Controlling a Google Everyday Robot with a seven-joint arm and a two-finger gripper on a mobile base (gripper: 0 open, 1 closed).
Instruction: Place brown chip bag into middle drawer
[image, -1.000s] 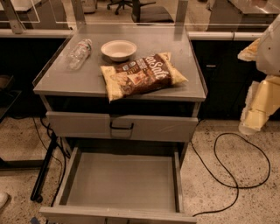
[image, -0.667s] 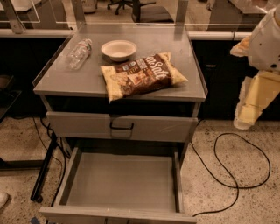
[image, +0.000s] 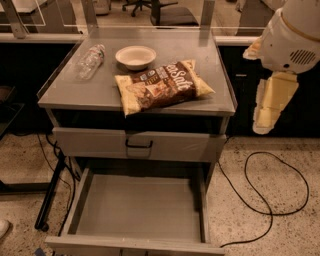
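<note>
The brown chip bag (image: 162, 87) lies flat on the cabinet top (image: 100, 90), near its front right edge, dark brown in the middle with pale yellow ends. The middle drawer (image: 137, 207) is pulled out below, grey, with a bare flat floor. My gripper (image: 270, 102) hangs off the white arm at the right, beside the cabinet's right edge, well above the height of the top. It is apart from the bag and holds nothing that I can see.
A white bowl (image: 135, 56) and a clear plastic bottle (image: 90, 61) lie behind the bag on the top. A closed drawer front with a black handle (image: 139, 145) sits above the open drawer. A black cable (image: 272, 182) loops on the floor at right.
The arm and gripper have moved left and further into view, closer to the cabinet's right side. The bag, bowl, bottle and drawer have not moved.
</note>
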